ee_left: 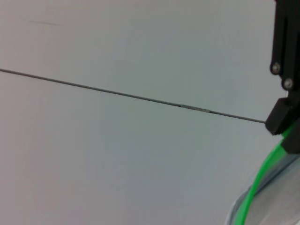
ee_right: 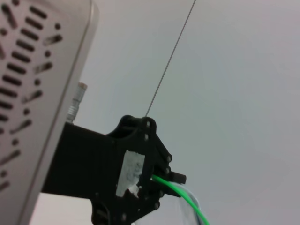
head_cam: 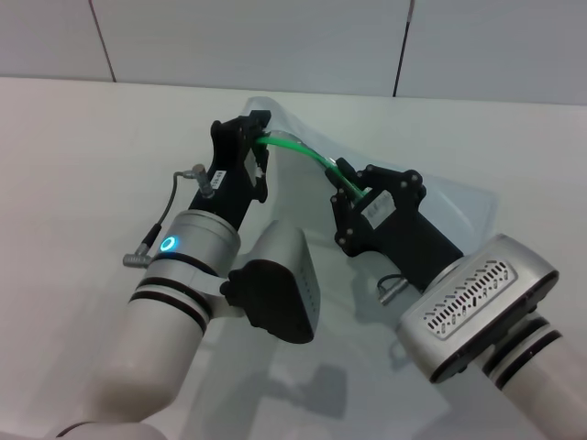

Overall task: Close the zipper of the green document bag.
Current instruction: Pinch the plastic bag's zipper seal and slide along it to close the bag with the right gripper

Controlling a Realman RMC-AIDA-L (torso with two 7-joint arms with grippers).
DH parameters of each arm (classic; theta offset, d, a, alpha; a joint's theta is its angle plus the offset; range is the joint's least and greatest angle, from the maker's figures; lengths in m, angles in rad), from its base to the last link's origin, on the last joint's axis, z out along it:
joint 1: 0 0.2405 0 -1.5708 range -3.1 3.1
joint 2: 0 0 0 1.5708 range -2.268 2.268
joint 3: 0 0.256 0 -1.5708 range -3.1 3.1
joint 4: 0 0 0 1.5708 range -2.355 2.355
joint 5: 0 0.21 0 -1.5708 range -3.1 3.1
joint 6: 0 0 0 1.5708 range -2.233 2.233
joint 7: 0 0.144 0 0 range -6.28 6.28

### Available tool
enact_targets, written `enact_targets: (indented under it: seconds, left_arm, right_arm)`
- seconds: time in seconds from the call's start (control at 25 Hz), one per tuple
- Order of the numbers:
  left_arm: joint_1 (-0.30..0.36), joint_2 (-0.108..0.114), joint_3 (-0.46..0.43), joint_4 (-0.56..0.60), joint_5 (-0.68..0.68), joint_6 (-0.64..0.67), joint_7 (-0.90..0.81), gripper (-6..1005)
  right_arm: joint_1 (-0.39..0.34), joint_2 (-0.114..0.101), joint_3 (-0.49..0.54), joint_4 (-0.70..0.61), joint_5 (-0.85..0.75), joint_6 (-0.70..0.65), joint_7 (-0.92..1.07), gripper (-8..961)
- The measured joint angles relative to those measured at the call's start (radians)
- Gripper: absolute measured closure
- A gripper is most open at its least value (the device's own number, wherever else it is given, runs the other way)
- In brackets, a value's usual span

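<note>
The green document bag [head_cam: 454, 197] is a translucent pouch, held up off the white table between both arms. Its zipper [head_cam: 307, 151] runs as a bowed bright green strip from one gripper to the other. My left gripper [head_cam: 260, 137] is shut on the far-left end of that green edge. My right gripper [head_cam: 345, 180] is shut on the zipper further along, where a small green piece shows between its fingers. In the left wrist view a black fingertip [ee_left: 282, 115] sits above the zipper [ee_left: 260, 176]. The right wrist view shows the right gripper clamping the zipper [ee_right: 190, 199].
The white table [head_cam: 73, 156] spreads around both arms. A pale panelled wall [head_cam: 275, 37] with dark seams stands behind it. The left arm's grey cable and plugs [head_cam: 160, 215] hang beside its wrist.
</note>
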Motion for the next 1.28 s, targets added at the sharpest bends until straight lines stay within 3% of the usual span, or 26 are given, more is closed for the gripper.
enact_targets:
  seconds: [1.28]
  left_arm:
    - [0.011, 0.005, -0.005, 0.0, -0.001, -0.115, -0.065, 945]
  right_arm:
    - [0.006, 0.0, 0.001, 0.134, 0.0, 0.004, 0.129, 872]
